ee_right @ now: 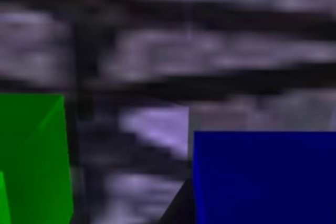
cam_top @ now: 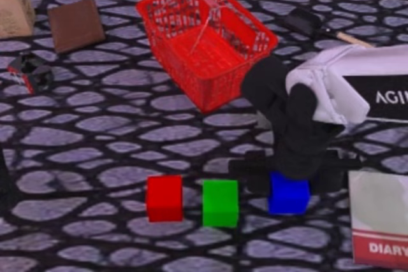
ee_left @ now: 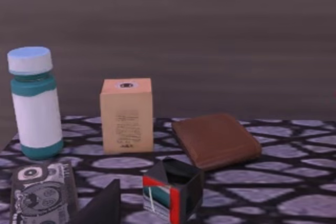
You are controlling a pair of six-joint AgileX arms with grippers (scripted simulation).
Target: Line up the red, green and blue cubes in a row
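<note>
My right gripper [cam_top: 288, 179] hangs low, holding the blue cube [cam_top: 288, 195] in the lower right of the top view, the dark wrist covering the cube's upper edge. The jaws are clamped on the cube; the right wrist view shows the cube face close up with the green cube [ee_right: 31, 156] off to one side.

The red cube [cam_top: 164, 198] sits lower centre-left, the green cube [cam_top: 220, 202] just beside it, and the blue one further right with a slightly wider gap. Red and green rest on the table [cam_top: 95, 157] and blue is held a little above it, in a rough left-to-right line, blue sitting a touch higher in the frame than green.

What matters now is that blue is held between the right jaws, so that arm is the nearer one by far. I judge the row nearly complete; blue must still be brought into line and lowered before a release and a straight lift.

My left arm is parked at the far left edge, its camera facing the bottle [ee_left: 32, 103], box [ee_left: 126, 115] and wallet [ee_left: 216, 140].
</note>
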